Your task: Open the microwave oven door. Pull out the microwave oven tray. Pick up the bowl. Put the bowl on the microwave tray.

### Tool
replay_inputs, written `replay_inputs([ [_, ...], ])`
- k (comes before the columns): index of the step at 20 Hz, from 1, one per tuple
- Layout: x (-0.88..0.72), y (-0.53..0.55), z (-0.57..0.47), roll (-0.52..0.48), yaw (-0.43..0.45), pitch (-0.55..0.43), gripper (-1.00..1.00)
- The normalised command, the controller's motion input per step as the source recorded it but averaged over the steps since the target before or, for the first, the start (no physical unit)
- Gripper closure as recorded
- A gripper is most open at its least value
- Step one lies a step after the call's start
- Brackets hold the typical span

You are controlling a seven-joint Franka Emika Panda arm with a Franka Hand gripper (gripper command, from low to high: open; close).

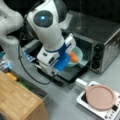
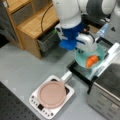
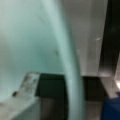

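The silver microwave oven (image 1: 105, 37) (image 2: 107, 97) has its dark door (image 1: 71, 75) (image 2: 78, 72) dropped open and lying flat. The mint-green bowl (image 1: 79, 52) (image 2: 83, 58), with an orange thing (image 1: 74, 57) (image 2: 92, 60) inside, is at the oven's mouth over a black flat surface that seems to be the pulled-out tray (image 1: 83, 64). I cannot tell whether the bowl rests on it. My gripper (image 1: 65, 61) (image 2: 78, 47) (image 3: 70, 95) is shut on the bowl's rim (image 3: 72, 70), with one finger (image 3: 27, 83) inside the bowl.
A white flat appliance (image 1: 82, 101) (image 2: 33, 100) carrying a pink disc (image 1: 100, 97) (image 2: 51, 95) stands in front of the oven. A wooden cabinet (image 1: 17, 100) (image 2: 30, 22) and a dark bin (image 2: 47, 40) stand beside the arm. Cables (image 1: 27, 70) trail behind it.
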Motion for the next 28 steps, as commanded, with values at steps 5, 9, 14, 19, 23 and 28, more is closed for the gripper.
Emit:
replay_inputs([
  [5, -0.27, 0.20, -0.08, 0.019, -0.167, -0.249, 1.00],
  [9, -0.35, 0.24, -0.07, 0.001, -0.166, -0.237, 1.00],
  [14, -0.59, 0.35, -0.04, 0.015, -0.159, -0.177, 1.00],
  [19, -0.62, 0.38, -0.11, 0.165, -0.188, -0.195, 1.00],
  [23, -0.46, 0.32, -0.20, 0.135, -0.152, -0.233, 1.00],
  [28, -0.20, 0.23, -0.21, 0.079, -0.110, -0.271, 1.00],
])
